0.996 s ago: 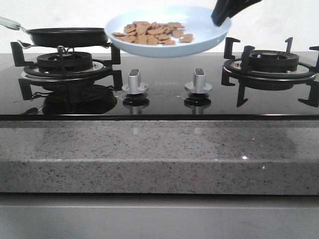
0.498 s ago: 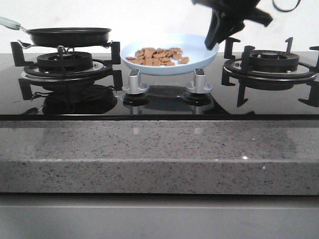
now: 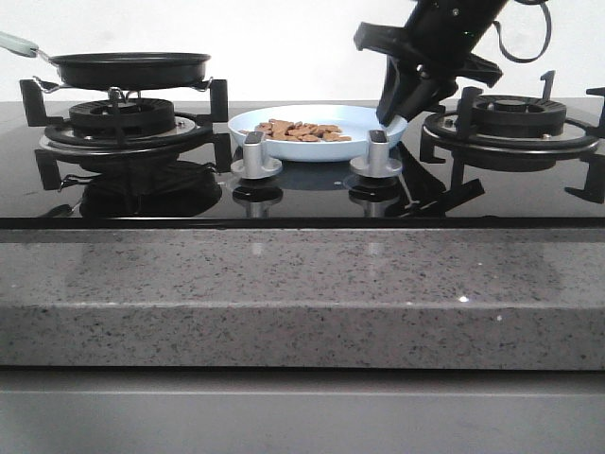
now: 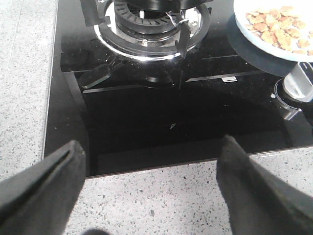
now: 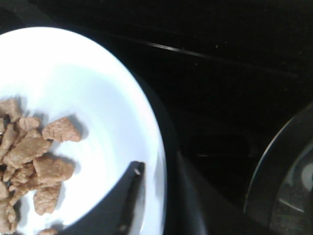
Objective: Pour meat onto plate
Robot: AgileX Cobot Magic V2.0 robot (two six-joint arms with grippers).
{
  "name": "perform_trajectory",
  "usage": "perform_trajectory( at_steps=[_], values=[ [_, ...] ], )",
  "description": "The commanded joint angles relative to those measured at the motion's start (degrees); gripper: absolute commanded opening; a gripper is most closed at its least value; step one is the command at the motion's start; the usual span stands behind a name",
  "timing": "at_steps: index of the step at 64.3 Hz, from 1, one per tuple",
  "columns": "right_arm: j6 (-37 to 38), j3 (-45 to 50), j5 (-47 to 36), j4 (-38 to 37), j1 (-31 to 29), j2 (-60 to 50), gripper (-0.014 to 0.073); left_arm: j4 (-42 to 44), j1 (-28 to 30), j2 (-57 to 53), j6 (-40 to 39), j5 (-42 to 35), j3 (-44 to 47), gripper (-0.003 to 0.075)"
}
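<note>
The plate (image 3: 378,130) stood on the cooktop (image 3: 302,199), between the left burner (image 3: 123,121) and the right burner (image 3: 510,118), just behind the two knobs (image 3: 255,156). The meat (image 3: 301,130) lay in the plate, toward its left half. The frying pan (image 3: 130,68) sat on the left burner. The right tool (image 3: 395,113) was at the right rim of the plate. The counter (image 3: 302,293) lay in front of the cooktop.

Right arm: reaches down from the upper right in the front view, wrist angled toward the middle of the scene.
Right gripper (image 3: 392,113): fingers opening around the plate (image 3: 378,132) rim, one finger (image 5: 124,196) inside and the other outside.
Left arm: not visible in the front view.
Left gripper (image 4: 146,181): fingers spread wide, nothing between them, one finger (image 4: 44,183) dark and wedge-shaped.
</note>
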Motion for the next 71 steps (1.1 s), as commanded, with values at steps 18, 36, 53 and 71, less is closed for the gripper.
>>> perform_trajectory(
  at_steps=[18, 36, 53, 71],
  values=[
    [-0.4, -0.7, 0.4, -0.9, 0.3, -12.3, 0.0336, -0.2, -0.3, 0.1, -0.6, -4.2, -1.6, 0.0547],
    [-0.4, 16.7, -5.3, -5.2, 3.1, -30.0, 0.0336, -0.2, -0.3, 0.1, -0.6, -4.2, -1.6, 0.0547],
    [-0.4, 38.7, -8.9, -5.2, 3.1, -47.4, 0.0336, -0.2, -0.3, 0.1, -0.6, -4.2, -1.6, 0.0547],
    [-0.4, 58.7, -9.7, -5.1, 3.1, -65.6, 0.0336, -0.2, -0.3, 0.1, -0.6, -4.2, -1.6, 0.0547]
  ],
)
